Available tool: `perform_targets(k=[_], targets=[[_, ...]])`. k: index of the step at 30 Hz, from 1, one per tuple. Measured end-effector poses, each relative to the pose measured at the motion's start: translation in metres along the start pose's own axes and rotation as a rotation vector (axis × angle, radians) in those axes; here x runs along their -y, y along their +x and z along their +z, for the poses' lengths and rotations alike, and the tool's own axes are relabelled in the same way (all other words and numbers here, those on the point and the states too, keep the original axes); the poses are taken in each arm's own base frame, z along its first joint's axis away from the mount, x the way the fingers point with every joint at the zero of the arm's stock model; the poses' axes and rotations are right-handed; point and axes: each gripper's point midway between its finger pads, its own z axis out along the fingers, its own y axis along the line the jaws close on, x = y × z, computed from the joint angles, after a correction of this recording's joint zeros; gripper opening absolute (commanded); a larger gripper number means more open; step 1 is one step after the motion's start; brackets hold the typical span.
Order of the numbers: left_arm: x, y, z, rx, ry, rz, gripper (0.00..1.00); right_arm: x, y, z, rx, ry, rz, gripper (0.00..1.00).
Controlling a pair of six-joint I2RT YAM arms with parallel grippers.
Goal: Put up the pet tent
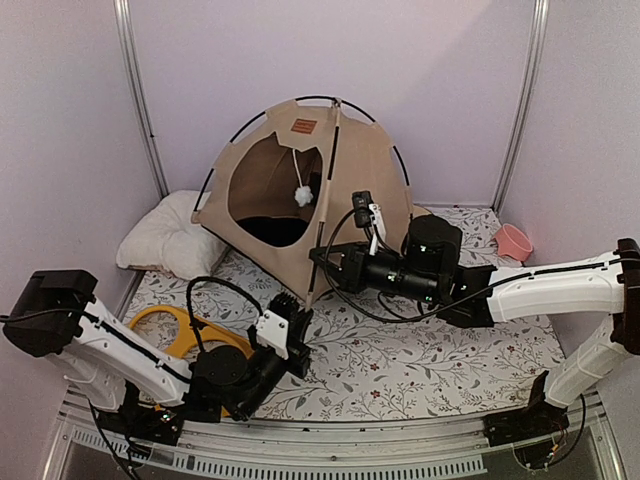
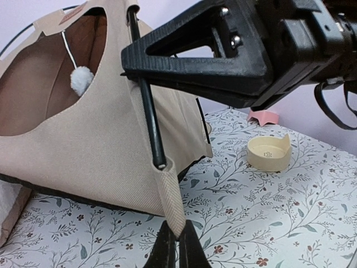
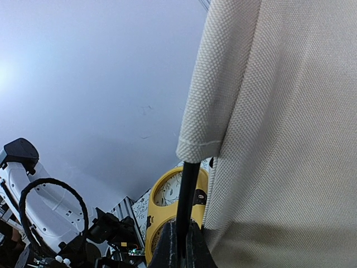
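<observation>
No legible text on my feeds. Small brown label patch point(image 1: 303, 126), top edge of beige canvas pet tent point(image 1: 360, 170): print unreadable. Cream eared bowl point(image 2: 268, 153): inner mark illegible.

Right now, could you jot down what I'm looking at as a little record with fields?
Tent: pet tent standing, arched doorway toward the arms, white pom-pom hanging in it
Left arm: left gripper shut on the tent's front corner tab
Right arm: right gripper shut on the black pole above that corner
Nearby: white pillow, yellow tray, pink bowl, cream bowl
</observation>
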Motion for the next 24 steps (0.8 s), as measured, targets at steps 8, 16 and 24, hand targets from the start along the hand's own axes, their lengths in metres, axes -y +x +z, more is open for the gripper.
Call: perform_targets(k=[8, 16, 24], targets=[[-0.004, -0.005, 0.004, 0.001, 0.010, -0.005, 0.00, 0.000, -0.003, 0.000, 0.018, 0.007, 0.001, 0.00], [-0.005, -0.006, 0.010, -0.003, 0.034, -0.003, 0.00, 0.004, -0.001, -0.001, 0.019, 0.022, 0.007, 0.00], [-0.002, -0.011, 0.018, -0.002, 0.045, -0.006, 0.00, 0.005, -0.001, -0.001, 0.024, 0.025, 0.015, 0.00]])
